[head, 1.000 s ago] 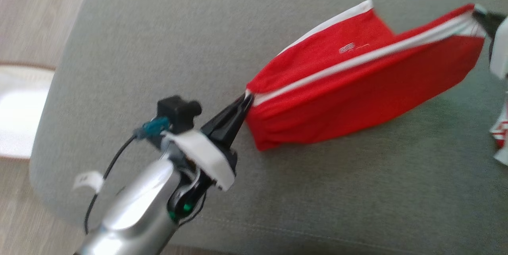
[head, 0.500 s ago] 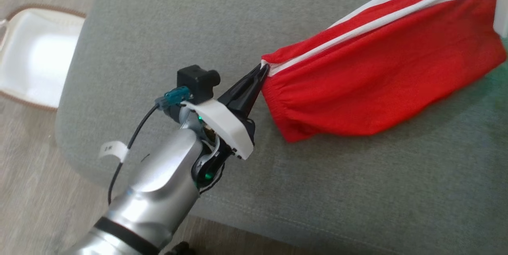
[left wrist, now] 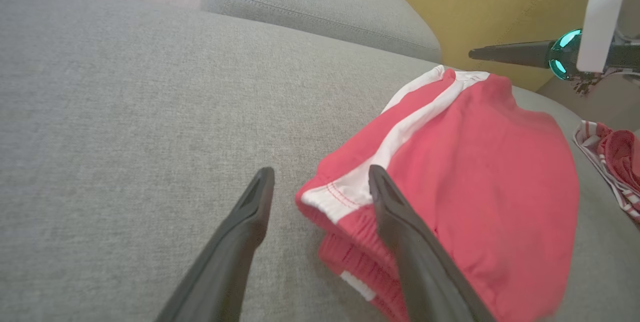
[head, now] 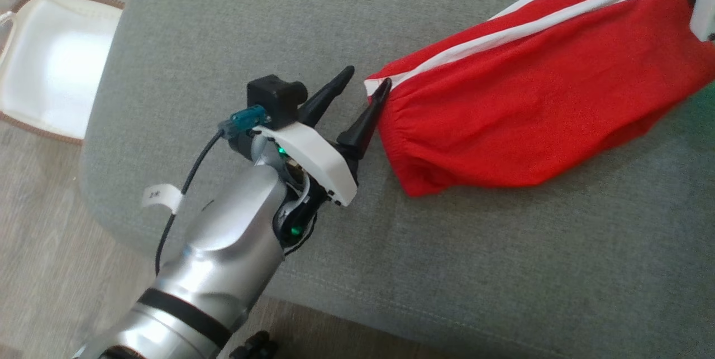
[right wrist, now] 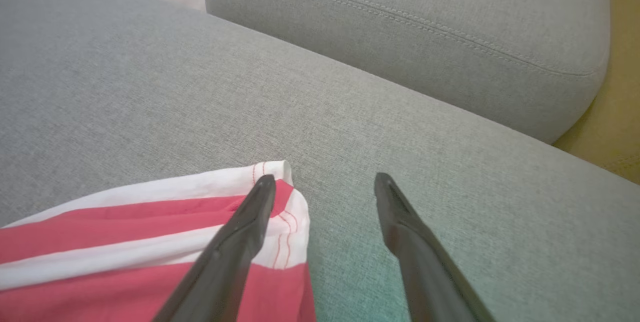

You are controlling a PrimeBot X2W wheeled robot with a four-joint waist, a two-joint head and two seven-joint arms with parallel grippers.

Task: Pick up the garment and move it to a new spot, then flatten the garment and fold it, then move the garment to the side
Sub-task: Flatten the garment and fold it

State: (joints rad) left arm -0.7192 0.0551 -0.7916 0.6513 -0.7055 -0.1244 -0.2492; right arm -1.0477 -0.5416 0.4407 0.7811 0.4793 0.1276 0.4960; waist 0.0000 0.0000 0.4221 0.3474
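change since earlier frame: the left gripper (head: 367, 77) was pinched on the near corner of the garment (head: 530, 102); its fingers have now spread and the corner is released.
left gripper state: fingers apart, holding nothing. in the head view one fingertip touches or sits just beside the white-striped waistband corner; the other points at bare cushion.
left wrist view: the waistband corner lies between the two fingers, closer to the right-hand one, which overlaps the red fabric.
right gripper (right wrist: 325, 178) state: fingers apart, holding nothing. one finger overlaps the white hem corner at the garment's far end; the other stands over bare cushion.
garment: red shorts with white side stripes and an elastic waistband, resting on the seat cushion (head: 279, 13), stretched lengthways between the two grippers, with the waistband end toward the left gripper.
seat cushion: grey fabric, wide; the garment occupies its right portion in the head view.
back cushion (right wrist: 400, 26): grey, seamed, beyond the seat cushion.
striped cloth (left wrist: 610, 156): red and white, crumpled, near the garment's far side, apart from it.
white tray (head: 50, 63): brown-rimmed, on the wooden floor (head: 33, 269) beside the cushion.
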